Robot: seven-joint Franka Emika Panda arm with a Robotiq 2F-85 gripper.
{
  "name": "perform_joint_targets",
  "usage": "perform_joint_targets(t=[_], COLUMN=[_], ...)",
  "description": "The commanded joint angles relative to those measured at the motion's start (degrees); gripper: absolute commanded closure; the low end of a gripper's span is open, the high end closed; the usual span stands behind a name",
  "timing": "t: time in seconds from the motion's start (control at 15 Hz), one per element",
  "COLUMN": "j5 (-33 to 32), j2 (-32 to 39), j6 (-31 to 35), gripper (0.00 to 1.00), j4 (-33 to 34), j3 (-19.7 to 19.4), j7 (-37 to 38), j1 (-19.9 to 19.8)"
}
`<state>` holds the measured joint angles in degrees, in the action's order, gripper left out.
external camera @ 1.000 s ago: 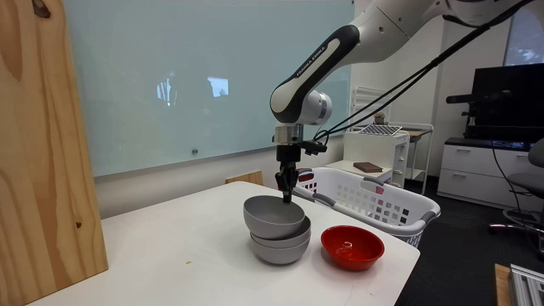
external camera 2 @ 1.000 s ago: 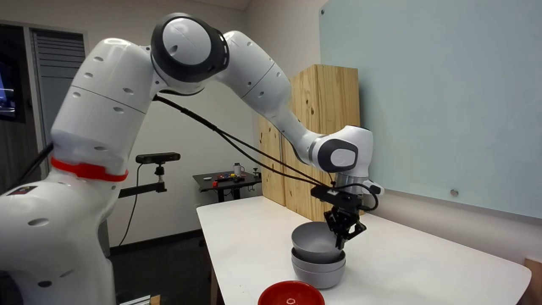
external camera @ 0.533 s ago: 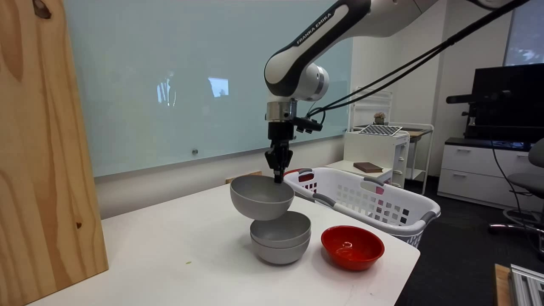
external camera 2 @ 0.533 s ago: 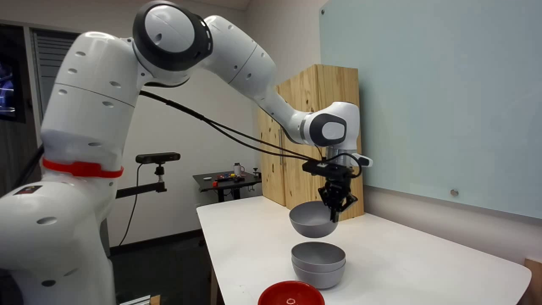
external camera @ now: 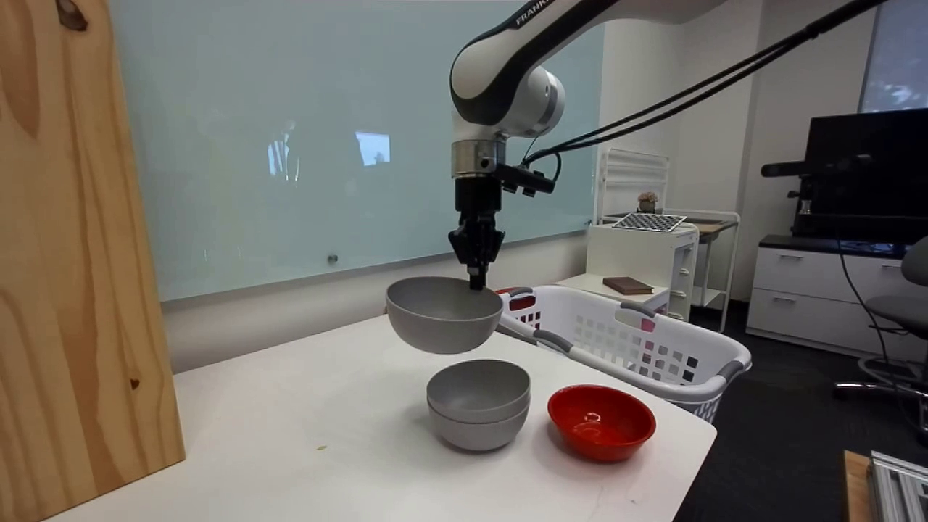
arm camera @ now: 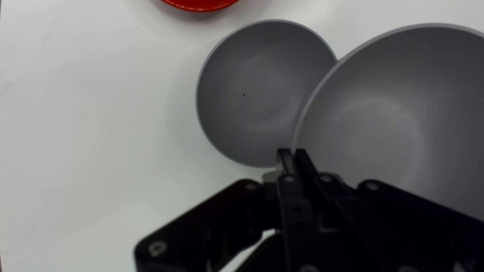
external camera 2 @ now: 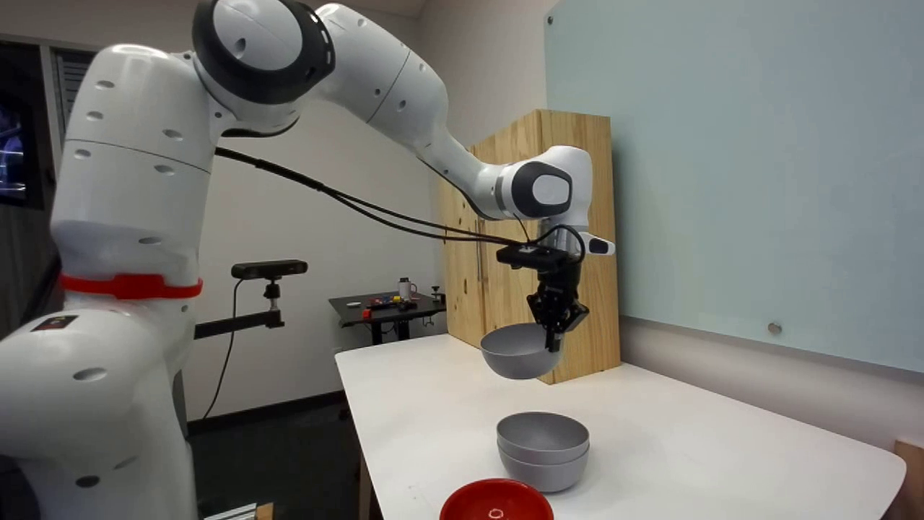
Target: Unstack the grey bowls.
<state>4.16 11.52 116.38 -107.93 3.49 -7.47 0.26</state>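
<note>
Three grey bowls show. My gripper (external camera: 477,281) is shut on the rim of one grey bowl (external camera: 435,326) and holds it in the air above the table, nearly level. The held bowl also shows in an exterior view (external camera 2: 514,357). In the wrist view, the fingertips (arm camera: 293,153) pinch the near-left rim of the held bowl (arm camera: 397,113). The two remaining grey bowls (external camera: 478,435) sit nested on the table, below the held bowl and apart from it. The nested bowls show in the other views too (external camera 2: 543,473) (arm camera: 261,87); the held bowl partly covers them in the wrist view.
A shiny red bowl (external camera: 600,428) stands beside the nested bowls near the edge of the white table (external camera: 326,406). A white slotted basket (external camera: 696,384) stands beyond the table edge. A tall wooden cabinet (external camera 2: 577,253) and a glass board (external camera 2: 722,180) border the table.
The held grey bowl has been lifted up off the nested bowls with my gripper and shifted slightly away from above them. It has become more level. The nested bowls have not moved.
</note>
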Motion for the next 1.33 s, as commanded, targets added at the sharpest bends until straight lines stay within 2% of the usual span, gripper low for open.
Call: perform_joint_targets(t=[0.0,0.6,0.87,1.27], j5=[-1.1,-1.7,-1.7,-2.1], j2=[-2.5,-3.5,-3.4,-3.6], j6=[0.8,3.7,7.4,12.2], gripper=[0.99,0.99,0.99,0.99], j4=[-3.9,-10.4,-14.3,-19.4], j3=[0.0,2.3,3.7,3.9], j7=[4.5,10.1,12.5,11.8], j1=[1.8,6.2,8.0,8.5])
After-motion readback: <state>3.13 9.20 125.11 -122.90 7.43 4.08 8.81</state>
